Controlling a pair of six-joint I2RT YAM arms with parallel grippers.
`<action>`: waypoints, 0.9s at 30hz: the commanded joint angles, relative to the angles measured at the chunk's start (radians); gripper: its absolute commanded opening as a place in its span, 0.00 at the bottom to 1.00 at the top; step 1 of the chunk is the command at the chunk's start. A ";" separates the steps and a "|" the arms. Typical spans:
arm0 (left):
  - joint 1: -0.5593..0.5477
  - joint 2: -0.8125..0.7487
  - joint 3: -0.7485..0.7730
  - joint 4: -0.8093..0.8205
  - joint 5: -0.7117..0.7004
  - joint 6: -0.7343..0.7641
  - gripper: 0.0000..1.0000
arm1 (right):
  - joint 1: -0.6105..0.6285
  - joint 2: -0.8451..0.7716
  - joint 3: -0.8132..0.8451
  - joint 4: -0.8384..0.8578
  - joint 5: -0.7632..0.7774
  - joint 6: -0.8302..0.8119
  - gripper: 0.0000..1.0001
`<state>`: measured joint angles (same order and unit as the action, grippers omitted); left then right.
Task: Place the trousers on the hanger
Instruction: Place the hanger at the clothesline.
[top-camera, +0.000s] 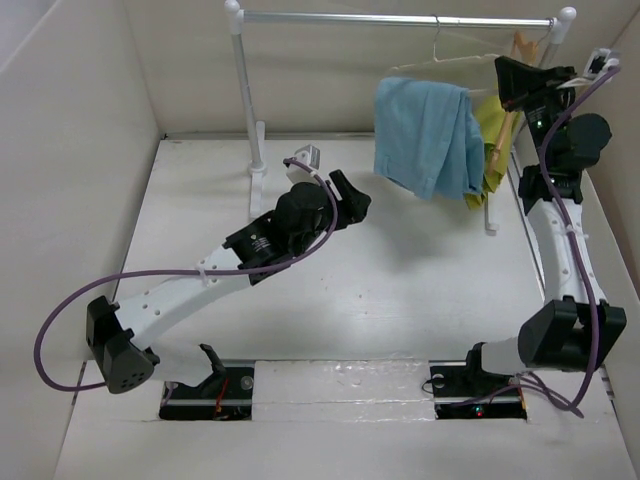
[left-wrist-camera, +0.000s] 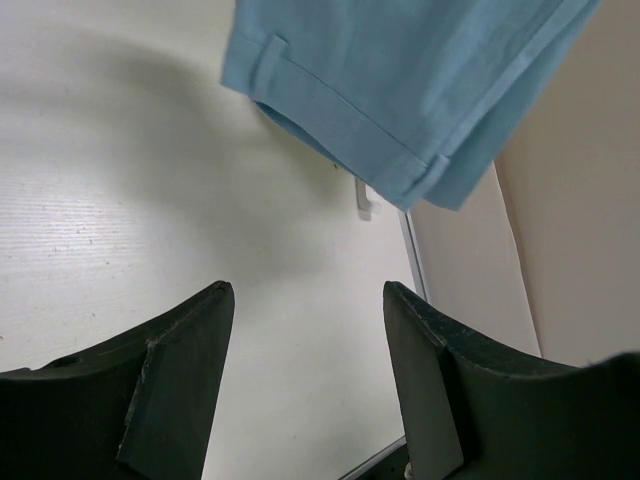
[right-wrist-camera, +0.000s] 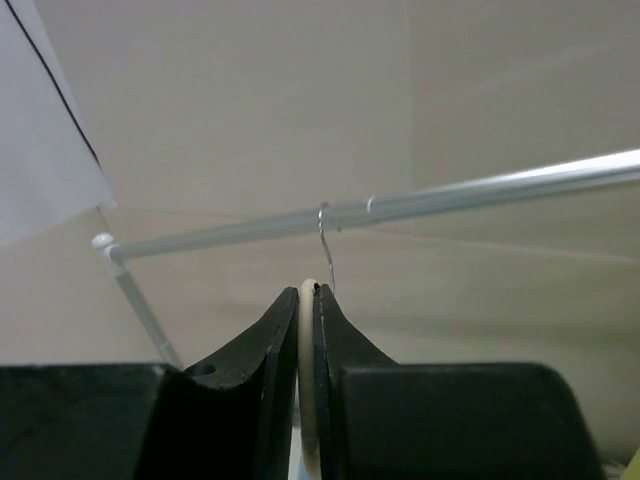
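Right wrist view showed the right gripper (right-wrist-camera: 308, 292) with its fingers pinched narrow on the cream-white right end of the hanger (right-wrist-camera: 307, 400), well away from the slim wire hook (right-wrist-camera: 325, 250), which was caught over the clothes rail (right-wrist-camera: 470, 190). That grip looked meant to steady the hanger so it would not swing or slide along the rail.

From the top external camera, the trousers (top-camera: 425, 130) were draped over the hanger, hanging in a folded blue mass above the far right part of the table (top-camera: 380, 290), just beside a yellow-green garment (top-camera: 492, 130) nearer the right edge. By that look the task seemed almost done.

The left gripper (left-wrist-camera: 305, 290) sat lower, toward the middle of the table, its fingers spread wide and holding nothing. Its camera looked up at the waistband of the trousers, well apart from the fingers. I judged it was placed there to tug or even out the cloth if needed.
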<state>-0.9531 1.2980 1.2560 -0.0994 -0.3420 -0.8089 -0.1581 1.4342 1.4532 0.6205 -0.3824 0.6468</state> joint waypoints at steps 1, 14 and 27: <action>0.007 -0.043 -0.018 0.043 0.020 0.011 0.57 | 0.020 -0.109 -0.085 -0.019 -0.024 -0.087 0.14; 0.007 -0.083 -0.072 0.035 -0.006 -0.015 0.58 | 0.008 -0.184 -0.157 -0.491 -0.265 -0.373 0.76; 0.007 -0.124 -0.092 -0.103 -0.018 -0.013 0.60 | 0.068 -0.368 -0.107 -1.041 -0.191 -0.749 0.77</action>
<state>-0.9512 1.2121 1.1755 -0.1345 -0.3397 -0.8246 -0.1143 1.1782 1.3972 -0.3145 -0.6010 -0.0105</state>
